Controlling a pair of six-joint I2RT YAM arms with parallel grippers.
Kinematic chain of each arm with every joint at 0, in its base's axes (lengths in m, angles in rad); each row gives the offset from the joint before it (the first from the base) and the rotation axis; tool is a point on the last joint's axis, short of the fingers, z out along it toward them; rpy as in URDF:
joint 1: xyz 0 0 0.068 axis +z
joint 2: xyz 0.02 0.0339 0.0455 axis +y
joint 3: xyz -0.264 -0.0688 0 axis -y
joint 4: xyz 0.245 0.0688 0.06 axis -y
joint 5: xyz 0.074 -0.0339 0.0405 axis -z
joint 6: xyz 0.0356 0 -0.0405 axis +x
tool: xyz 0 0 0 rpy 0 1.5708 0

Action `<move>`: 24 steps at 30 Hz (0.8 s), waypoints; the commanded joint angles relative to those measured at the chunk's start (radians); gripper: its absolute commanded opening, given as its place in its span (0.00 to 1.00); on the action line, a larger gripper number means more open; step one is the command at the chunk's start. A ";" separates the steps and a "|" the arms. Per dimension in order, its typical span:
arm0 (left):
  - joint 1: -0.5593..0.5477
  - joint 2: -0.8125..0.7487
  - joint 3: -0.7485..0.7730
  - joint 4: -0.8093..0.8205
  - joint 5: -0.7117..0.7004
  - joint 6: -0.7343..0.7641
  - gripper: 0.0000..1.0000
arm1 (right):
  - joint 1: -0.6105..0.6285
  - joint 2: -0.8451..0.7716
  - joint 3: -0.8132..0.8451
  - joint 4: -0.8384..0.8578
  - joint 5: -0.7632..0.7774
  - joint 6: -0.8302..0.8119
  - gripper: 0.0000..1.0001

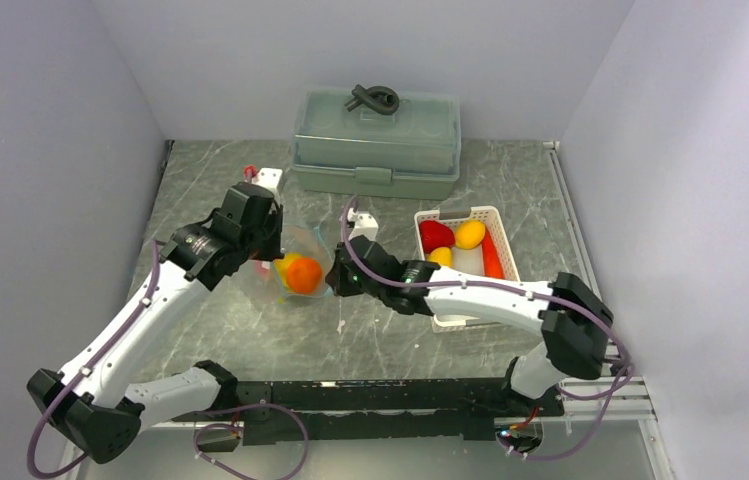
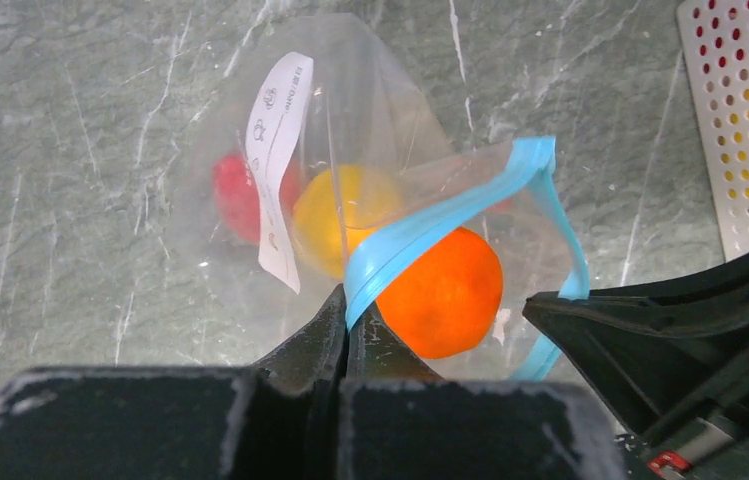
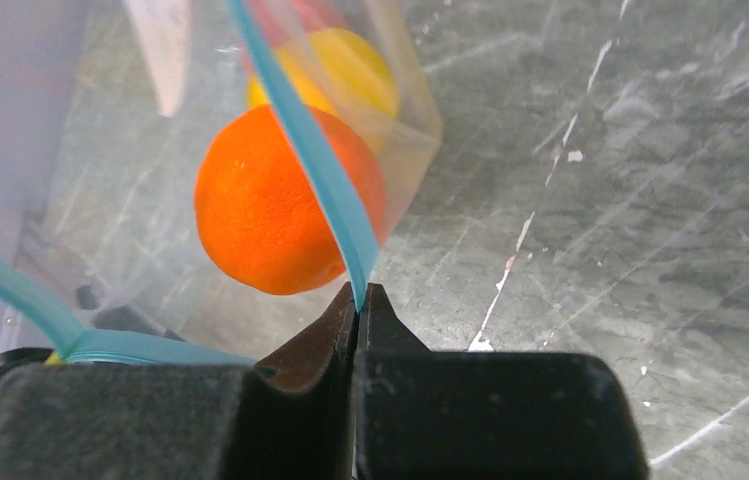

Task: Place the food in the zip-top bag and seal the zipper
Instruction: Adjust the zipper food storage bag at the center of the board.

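The zip-top bag [image 1: 295, 262] hangs between my two grippers, mouth open. Inside it lie an orange fruit [image 2: 445, 290], a yellow one [image 2: 335, 215] and a red one [image 2: 235, 195]. My left gripper [image 2: 348, 310] is shut on the teal-blue zipper [image 2: 430, 225] on the bag's left side. On the opposite side of the mouth, the right gripper [image 3: 358, 290] is shut on the zipper [image 3: 320, 170], with the orange fruit [image 3: 260, 215] just behind the strip. From above, the left gripper [image 1: 272, 258] and right gripper [image 1: 334, 277] flank the bag.
A white lattice basket [image 1: 496, 214] stands right of the bag, holding a red piece [image 1: 436, 235], two yellow pieces [image 1: 469, 234] and an orange-red one [image 1: 491, 255]. A grey-green lidded box [image 1: 375, 140] sits at the back. Its corner of the basket [image 2: 740, 120] shows in the left wrist view.
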 commanded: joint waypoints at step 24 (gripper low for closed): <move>-0.002 -0.063 0.265 -0.232 0.351 0.006 0.00 | 0.005 -0.243 0.366 -0.389 0.028 -0.333 0.00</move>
